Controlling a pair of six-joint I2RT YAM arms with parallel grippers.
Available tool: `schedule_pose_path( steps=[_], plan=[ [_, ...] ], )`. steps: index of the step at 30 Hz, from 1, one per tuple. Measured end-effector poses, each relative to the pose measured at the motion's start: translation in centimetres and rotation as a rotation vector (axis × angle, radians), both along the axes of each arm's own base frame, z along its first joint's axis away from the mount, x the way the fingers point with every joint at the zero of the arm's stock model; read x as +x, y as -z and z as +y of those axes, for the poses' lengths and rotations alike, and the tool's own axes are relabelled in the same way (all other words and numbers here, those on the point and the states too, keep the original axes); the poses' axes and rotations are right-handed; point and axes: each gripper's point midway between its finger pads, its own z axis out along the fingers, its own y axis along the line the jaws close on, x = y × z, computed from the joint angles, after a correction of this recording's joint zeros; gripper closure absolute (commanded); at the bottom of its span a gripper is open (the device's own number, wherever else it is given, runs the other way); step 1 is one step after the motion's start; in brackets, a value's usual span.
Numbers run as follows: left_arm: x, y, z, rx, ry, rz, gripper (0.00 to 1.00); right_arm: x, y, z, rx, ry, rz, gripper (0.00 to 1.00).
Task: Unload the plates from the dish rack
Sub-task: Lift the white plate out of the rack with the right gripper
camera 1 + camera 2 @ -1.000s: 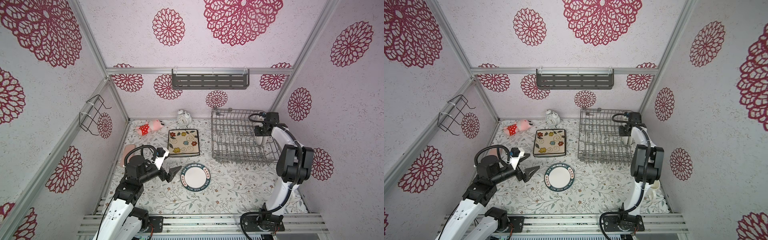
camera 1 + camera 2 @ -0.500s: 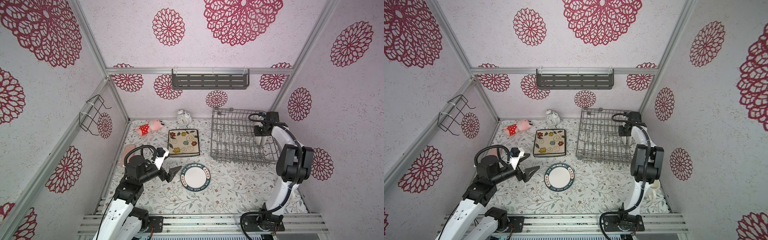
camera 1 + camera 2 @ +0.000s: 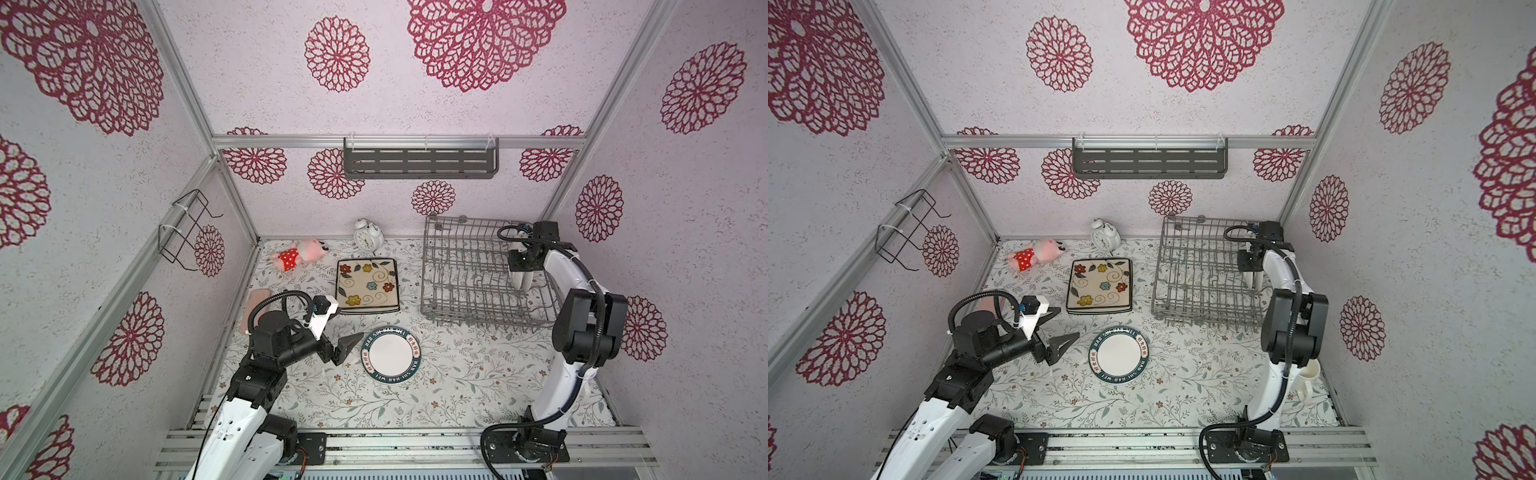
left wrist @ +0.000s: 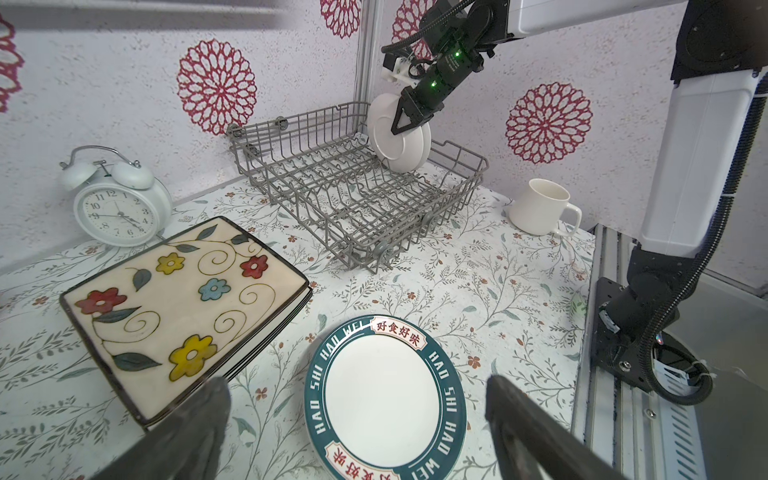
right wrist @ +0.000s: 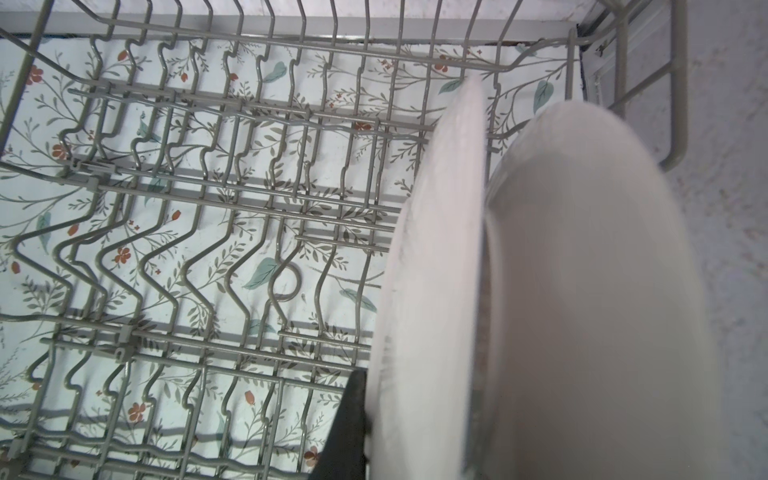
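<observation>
White china like this is hard, smooth and a bit slippery, and I think it cracks if it drops or bangs on wire. Two round white plates stand on edge at the far right end of the dish rack (image 3: 465,266), close to the side wall. The right pincer (image 4: 405,122) is pressed shut on the top rim of the held plate (image 4: 386,133), the one nearer the middle of the rack. The second plate (image 4: 417,156) stands just behind it.

The rim is a good place to hold, because it is thin and sticks up above the wires. The plate looks light, but it should go straight up so it does not catch a tine or knock its neighbour.

The left pincer (image 3: 1061,326) is spread wide and holds nothing. It hangs over the worktop (image 3: 457,374) beside the teal-rimmed plate (image 3: 390,354), which lies flat. The flower plates (image 3: 366,284) lie in a flat pile behind it.

A leafy flower pattern covers the worktop. The walls are pale with big red flower shapes. A clock (image 3: 368,237) and a soft toy (image 3: 297,257) sit at the back, and a mug (image 4: 540,205) stands by the right arm.
</observation>
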Motion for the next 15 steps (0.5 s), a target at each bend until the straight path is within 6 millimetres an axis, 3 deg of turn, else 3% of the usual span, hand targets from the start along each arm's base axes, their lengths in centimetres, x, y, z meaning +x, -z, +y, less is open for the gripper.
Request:
schedule_pose_path(
  steps=[8, 15],
  plan=[
    [-0.2, -0.2, 0.0, -0.003, 0.004, -0.007, 0.03, -0.1, -4.4, 3.1, 0.014, -0.074, -0.064, 0.99],
    [-0.4, -0.6, 0.0, -0.007, 0.004, -0.024, 0.03, -1.7, -8.0, 9.0, -0.007, -0.217, -0.129, 0.99]
  ],
)
